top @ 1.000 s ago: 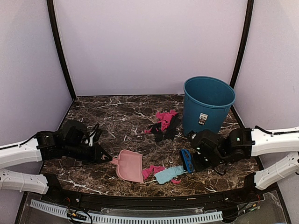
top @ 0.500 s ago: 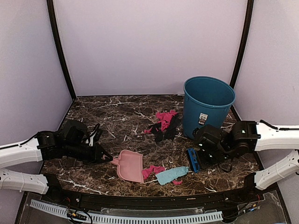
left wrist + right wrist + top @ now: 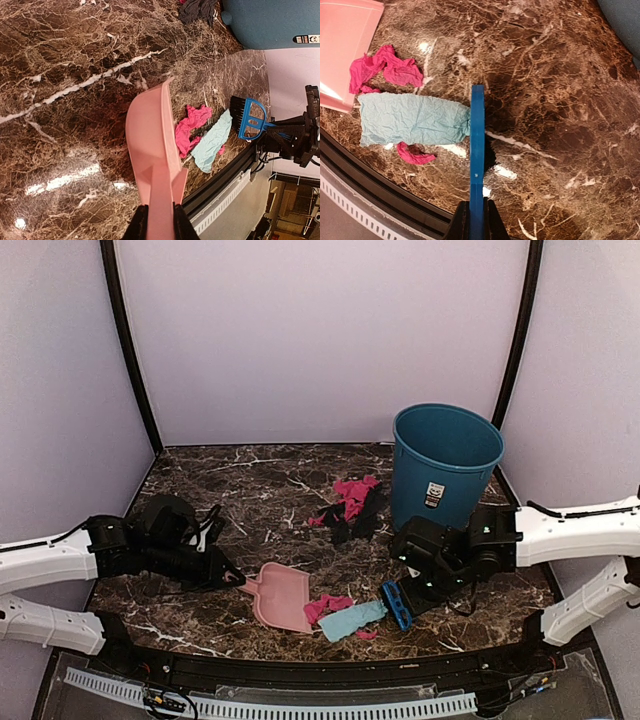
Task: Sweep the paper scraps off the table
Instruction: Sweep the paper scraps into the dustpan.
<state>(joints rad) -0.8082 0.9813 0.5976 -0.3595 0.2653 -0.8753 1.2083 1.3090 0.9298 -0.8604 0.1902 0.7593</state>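
My left gripper (image 3: 232, 578) (image 3: 160, 227) is shut on the handle of the pale-pink dustpan (image 3: 280, 595) (image 3: 150, 135), which lies on the table (image 3: 250, 480). A blue hand brush (image 3: 396, 604) (image 3: 477, 140) is held edge-on in my shut right gripper (image 3: 415, 595) (image 3: 476, 220), its bristles against a light blue paper scrap (image 3: 350, 620) (image 3: 412, 120). Magenta scraps (image 3: 328, 604) (image 3: 382, 67) lie between that scrap and the dustpan's mouth, and a small one (image 3: 412, 154) sits nearer the rim. Farther back lies a pile of magenta and black scraps (image 3: 350, 505) (image 3: 200, 7).
A tall blue bin (image 3: 445, 465) (image 3: 270, 20) stands at the back right, just behind my right arm. The table's black front rim (image 3: 380, 197) runs close below the light blue scrap. Purple walls enclose the table on three sides.
My right gripper swung the brush right, then back left and nearer the front rim, pushing the light blue scrap toward the dustpan. The left gripper shifted the dustpan slightly right.
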